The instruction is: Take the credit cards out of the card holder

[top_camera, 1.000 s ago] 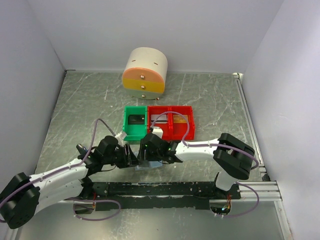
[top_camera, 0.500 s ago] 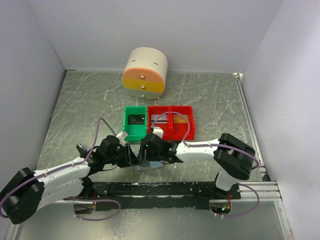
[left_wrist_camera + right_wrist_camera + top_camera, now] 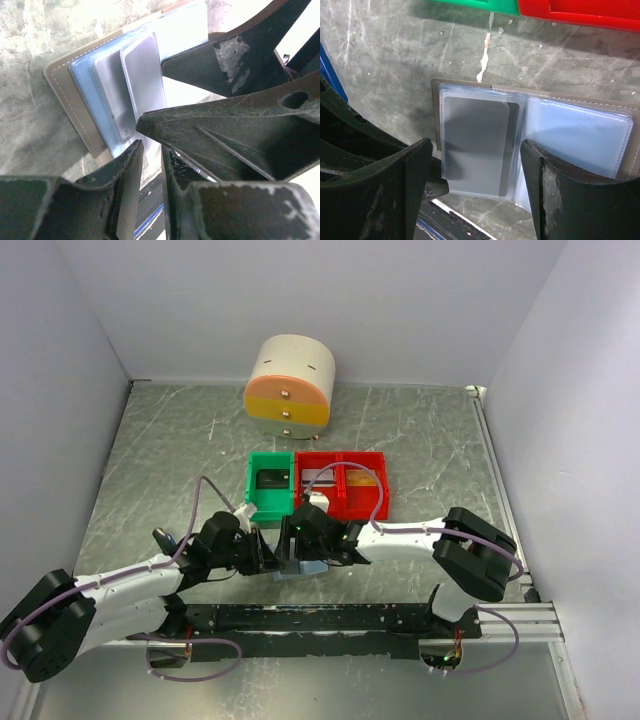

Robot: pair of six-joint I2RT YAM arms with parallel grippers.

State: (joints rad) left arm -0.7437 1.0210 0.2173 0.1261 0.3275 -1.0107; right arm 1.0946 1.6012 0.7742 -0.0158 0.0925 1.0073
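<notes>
Card holder (image 3: 580,135) lies open by the worktop's (image 3: 160,460) near edge, a silver credit card (image 3: 475,140) in one pocket. Left claw (image 3: 150,155), almost closed, brackets the credit card's edge; grip unclear. Right claw (image 3: 475,150) spreads wide over it, empty. Beyond: green bin (image 3: 270,487), red bin (image 3: 345,483).

We get bright, even light from above, casting soft shadows on the table (image 3: 150,460). Up close, the left fingers (image 3: 60,210) blur, and the card holder (image 3: 570,130) pockets show pale glare.

Green bin (image 3: 268,510) and red bin (image 3: 345,457) stand just behind the card holder (image 3: 570,135), barring that side.
</notes>
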